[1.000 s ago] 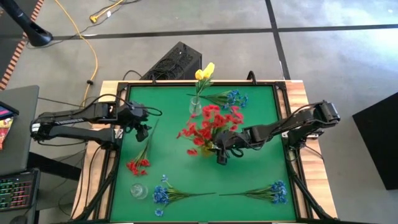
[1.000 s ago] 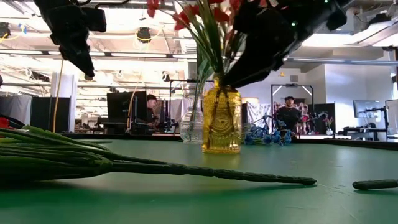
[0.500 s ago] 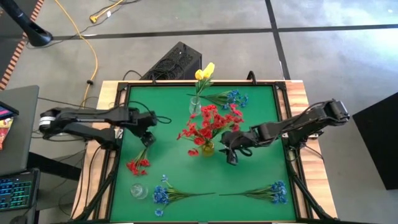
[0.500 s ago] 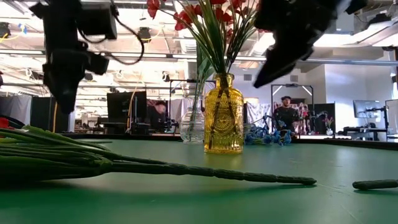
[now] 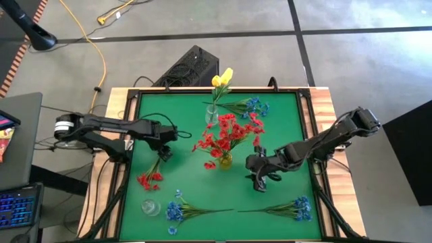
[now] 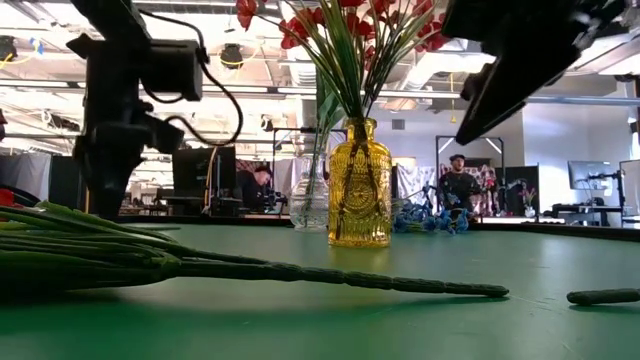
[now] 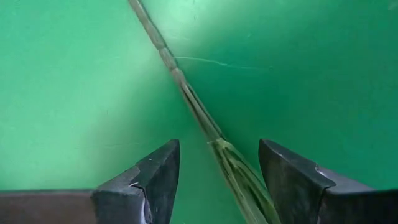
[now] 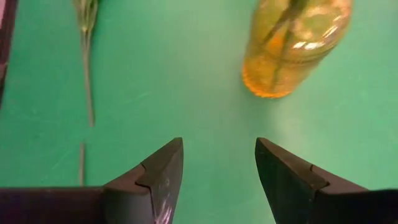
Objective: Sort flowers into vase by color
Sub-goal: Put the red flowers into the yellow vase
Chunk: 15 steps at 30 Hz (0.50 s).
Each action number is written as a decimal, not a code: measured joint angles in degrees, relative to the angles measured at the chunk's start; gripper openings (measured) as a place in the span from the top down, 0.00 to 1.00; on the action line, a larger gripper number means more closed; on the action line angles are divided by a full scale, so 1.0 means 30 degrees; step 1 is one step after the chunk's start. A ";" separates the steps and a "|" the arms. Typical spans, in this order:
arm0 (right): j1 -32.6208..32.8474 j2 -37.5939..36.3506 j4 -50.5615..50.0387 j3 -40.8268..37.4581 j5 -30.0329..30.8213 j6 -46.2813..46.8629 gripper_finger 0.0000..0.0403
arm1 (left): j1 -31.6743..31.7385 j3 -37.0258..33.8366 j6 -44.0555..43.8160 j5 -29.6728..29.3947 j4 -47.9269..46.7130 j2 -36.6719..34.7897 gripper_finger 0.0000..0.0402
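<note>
Here the green table [image 5: 283,135] carries everything, ringed by a black frame. The left arm reaches in from the left side, and its left end effector [image 5: 164,152] hangs over the stem of the loose red spray [image 5: 150,178], which lies near the table's left edge; in the left wrist view the fingers [image 7: 155,177] stand spread, one on each side of that thin stem [image 7: 186,93], not touching it. The right arm comes in from the right side, and the right end effector [image 5: 260,183] sits just beside the yellow vase [image 5: 225,160], spread apart and empty. That vase stands near the table's middle and holds a full bunch of red flowers [image 5: 228,131]. Behind it, toward the far edge, a clear vase [image 5: 212,115] holds the yellow flowers [image 5: 222,77], with one blue spray [image 5: 251,105] lying beside it. Two more blue sprays lie along the near edge, one to the left [image 5: 177,210] and one to the right [image 5: 299,206]. A small clear glass [image 5: 150,206] stands at the near left corner.
</note>
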 joint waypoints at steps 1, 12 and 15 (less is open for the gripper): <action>0.0205 0.0000 -0.0005 0.0000 0.0007 0.0113 0.43 | -0.0065 0.0000 0.0032 -0.0156 0.0043 0.0342 0.49; 0.1559 0.0007 0.0066 0.0000 0.1479 0.0171 0.43 | -0.0300 0.0087 0.0051 0.0205 0.0475 0.2705 0.50; 0.1559 0.0007 0.0065 0.0000 0.1502 0.0171 0.43 | -0.0293 0.0087 0.0131 0.0407 0.0511 0.2874 0.55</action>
